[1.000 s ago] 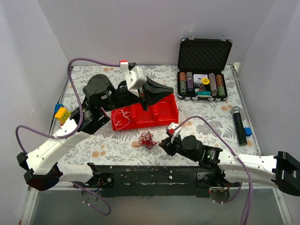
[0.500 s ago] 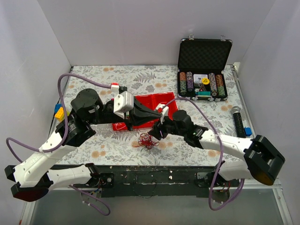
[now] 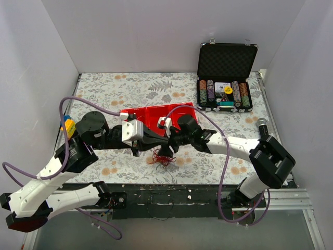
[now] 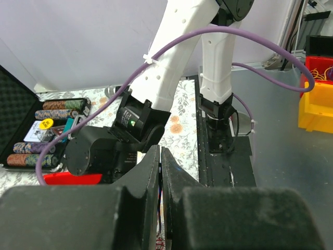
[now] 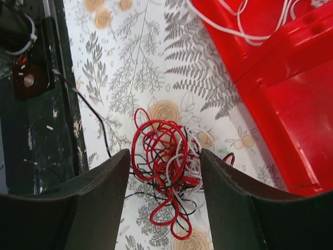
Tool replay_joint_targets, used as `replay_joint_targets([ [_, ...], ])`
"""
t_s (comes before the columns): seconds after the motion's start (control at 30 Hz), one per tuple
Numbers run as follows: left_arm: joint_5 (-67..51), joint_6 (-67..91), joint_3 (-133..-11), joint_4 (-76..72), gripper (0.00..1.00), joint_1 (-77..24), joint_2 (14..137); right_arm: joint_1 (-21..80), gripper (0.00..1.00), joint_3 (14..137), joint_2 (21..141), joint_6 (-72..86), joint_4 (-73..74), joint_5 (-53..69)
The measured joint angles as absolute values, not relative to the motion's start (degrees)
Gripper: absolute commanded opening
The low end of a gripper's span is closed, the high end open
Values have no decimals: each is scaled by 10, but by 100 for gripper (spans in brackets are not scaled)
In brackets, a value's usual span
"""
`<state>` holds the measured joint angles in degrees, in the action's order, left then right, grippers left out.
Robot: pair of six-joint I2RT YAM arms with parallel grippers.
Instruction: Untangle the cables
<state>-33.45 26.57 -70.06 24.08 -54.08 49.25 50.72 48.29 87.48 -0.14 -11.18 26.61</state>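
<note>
Cloth with a fern print covers the table, and most of its open area lies beyond both grippers and out to their sides. Red tray sits just past one finger of the right gripper, its raised wall close to the bundle. A white strand lies looped inside the tray. Black rail of the arm mounts bounds the side past the other finger. Cables: a small knot of red, black and white wire on the cloth, directly under the right gripper and between its two spread, empty fingers. Left gripper hangs close by, jaws pressed nearly together; cannot tell whether a wire is pinched in the slit. Judgement: the wire is hair-thin, very light and limp, with some spring in its loops. It is easily kinked, and the whole knot will likely lift or drag with any one strand, so one gripper should pin while the other pulls. Best holds: the red loop sticking out of the knot toward the right gripper's palm, or the black strand trailing toward the rail. Pull room is short toward tray and rail, and longer along the strip of cloth between them.
</note>
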Motion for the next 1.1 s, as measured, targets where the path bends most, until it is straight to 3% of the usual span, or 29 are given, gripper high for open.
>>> replay_joint_targets([
  [0.27,-325,251,-699,242,0,-541,483,514,68,514,914,-29,-49,278],
  [0.4,-321,249,-691,241,0,-541,480,524,63,520,938,-29,-53,274],
  [0.47,-318,246,-682,243,0,-541,476,533,53,522,950,-29,-56,271],
  [0.63,-310,228,-660,254,0,-541,463,547,2,533,976,-25,-63,257],
  [0.8,-302,201,-606,257,0,-541,433,549,1,503,935,-13,-76,210],
  [1.03,-288,166,-475,267,0,-541,362,548,1,420,748,3,-90,133],
  [1.07,-287,162,-462,270,1,-541,355,548,1,408,720,8,-94,124],
  [1.1,-286,160,-449,271,13,-541,350,548,1,399,700,11,-97,117],
])
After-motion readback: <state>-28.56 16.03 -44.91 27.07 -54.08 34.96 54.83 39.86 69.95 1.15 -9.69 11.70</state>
